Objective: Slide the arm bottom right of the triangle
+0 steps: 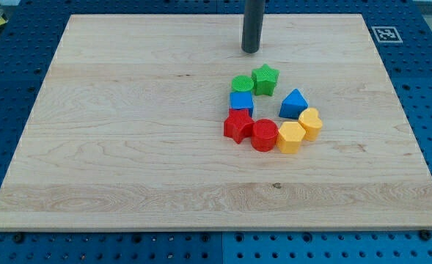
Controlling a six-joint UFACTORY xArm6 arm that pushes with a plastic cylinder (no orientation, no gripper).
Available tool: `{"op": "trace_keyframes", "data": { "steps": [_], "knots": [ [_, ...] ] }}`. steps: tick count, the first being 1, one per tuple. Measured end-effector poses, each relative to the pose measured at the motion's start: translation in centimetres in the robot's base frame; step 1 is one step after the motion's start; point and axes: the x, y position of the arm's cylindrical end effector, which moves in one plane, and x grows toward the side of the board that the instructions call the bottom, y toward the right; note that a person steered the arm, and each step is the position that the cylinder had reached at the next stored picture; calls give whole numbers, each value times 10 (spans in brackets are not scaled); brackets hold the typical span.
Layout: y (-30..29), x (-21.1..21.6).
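Above green star (pixel 265 79) — my tip (pixel 251 50), apart from blue triangle (pixel 294 103).

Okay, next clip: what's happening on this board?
A dark rod stands over a wooden board, my tip resting near the view's top, touching nothing. Below it sits a ring of blocks; the nearest is the green star. The blue triangle lies on the ring's right side, and the tip is above and left of it, not yet at its bottom right.

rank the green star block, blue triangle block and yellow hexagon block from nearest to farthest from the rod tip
My tip is at the view's top, above the cluster.
1. Green star block, top of the cluster.
2. Blue triangle block, at the right.
3. Yellow hexagon block, bottom right.
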Motion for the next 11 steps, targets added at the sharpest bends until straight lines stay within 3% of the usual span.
{"op": "trace_keyframes", "data": {
  "steps": [3, 4, 7, 8, 11],
  "knots": [
    [25, -21],
    [69, 1],
    [101, 84],
    [104, 127],
    [66, 152]
  ]
}}
